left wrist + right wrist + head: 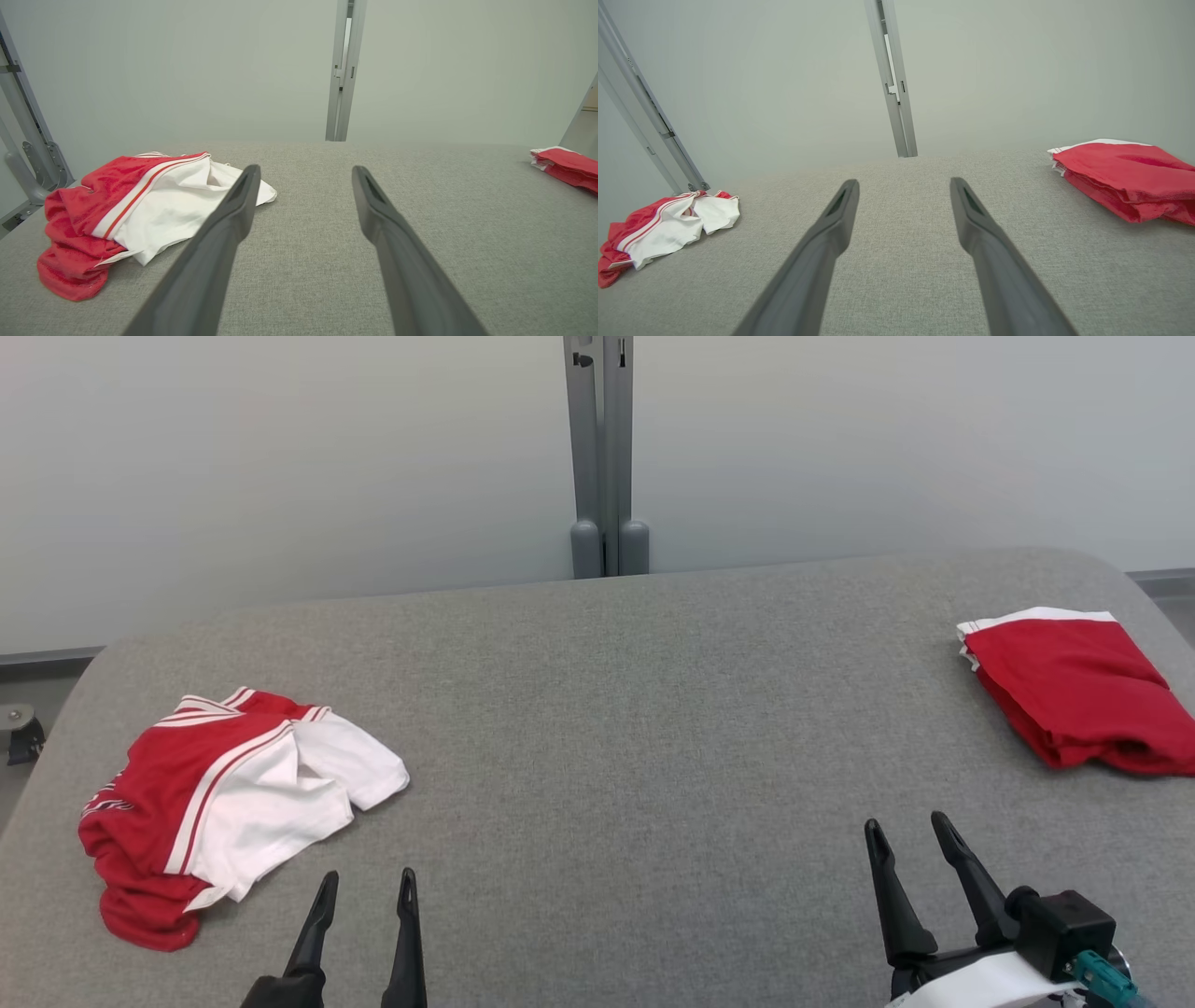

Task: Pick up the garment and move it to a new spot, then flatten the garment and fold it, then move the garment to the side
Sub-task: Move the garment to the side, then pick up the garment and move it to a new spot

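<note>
Two garments are seen on the grey table [607,709]: crumpled red-and-white jersey [224,793] at its left, folded red garment [1074,691] at its right; left gripper [368,877] and right gripper [906,823] are held spread

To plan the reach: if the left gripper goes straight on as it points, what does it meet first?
Likely nothing: bare table lies ahead of the left gripper; the crumpled garment lies to its left.

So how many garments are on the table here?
2: a crumpled red-and-white garment on the left of the table, a folded red garment at its far right. None looks hidden.
</note>
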Available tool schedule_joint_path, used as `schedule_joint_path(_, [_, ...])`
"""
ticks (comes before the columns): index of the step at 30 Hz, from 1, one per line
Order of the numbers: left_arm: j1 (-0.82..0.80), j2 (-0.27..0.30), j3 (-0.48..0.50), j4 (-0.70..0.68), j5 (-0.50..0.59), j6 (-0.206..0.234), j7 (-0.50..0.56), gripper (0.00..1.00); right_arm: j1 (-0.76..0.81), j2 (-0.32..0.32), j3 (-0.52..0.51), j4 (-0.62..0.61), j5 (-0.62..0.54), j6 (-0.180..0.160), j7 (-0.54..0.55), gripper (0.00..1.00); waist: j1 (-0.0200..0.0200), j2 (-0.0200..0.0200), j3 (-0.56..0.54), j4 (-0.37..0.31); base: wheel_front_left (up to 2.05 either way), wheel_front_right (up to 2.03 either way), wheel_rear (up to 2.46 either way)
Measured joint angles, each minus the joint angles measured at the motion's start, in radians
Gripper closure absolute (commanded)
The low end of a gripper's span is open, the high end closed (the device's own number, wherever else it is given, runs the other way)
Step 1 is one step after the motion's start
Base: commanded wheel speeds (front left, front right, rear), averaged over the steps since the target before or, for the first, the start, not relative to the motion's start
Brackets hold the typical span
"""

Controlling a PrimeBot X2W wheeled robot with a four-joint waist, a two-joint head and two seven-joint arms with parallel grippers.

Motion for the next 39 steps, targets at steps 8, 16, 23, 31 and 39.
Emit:
schedule_joint_path(8, [0.021, 0.000, 0.001, 0.003, -0.001, -0.004, 0.000, 0.00, 0.023, 0.006, 0.006, -0.005, -0.009, 0.000, 0.000, 0.00, 0.0000, 0.0000, -0.022, 0.003, 0.00, 0.00, 0.00])
schedule_joint_path(16, [0.021, 0.000, -0.001, 0.003, 0.003, -0.006, 0.000, 0.00, 0.032, 0.005, 0.011, -0.002, -0.013, 0.000, 0.000, 0.00, 0.0000, 0.0000, -0.021, -0.003, 0.00, 0.00, 0.00])
schedule_joint_path(23, [0.021, 0.000, 0.001, 0.006, 0.007, -0.009, 0.000, 0.00, 0.042, 0.004, 0.012, -0.001, -0.013, 0.000, 0.000, 0.00, 0.0000, 0.0000, -0.019, 0.002, 0.00, 0.00, 0.00])
schedule_joint_path(31, [0.015, 0.000, -0.003, 0.010, 0.038, -0.018, 0.000, 0.00, 0.043, -0.005, 0.021, -0.002, -0.013, 0.000, 0.000, 0.00, 0.0000, 0.0000, -0.010, 0.034, 0.00, 0.00, 0.00])
schedule_joint_path(39, [-0.002, 0.000, -0.008, 0.005, 0.058, -0.019, 0.000, 0.00, 0.048, -0.008, 0.016, -0.004, -0.008, 0.000, 0.000, 0.00, 0.0000, 0.0000, 0.003, 0.119, 0.00, 0.00, 0.00])
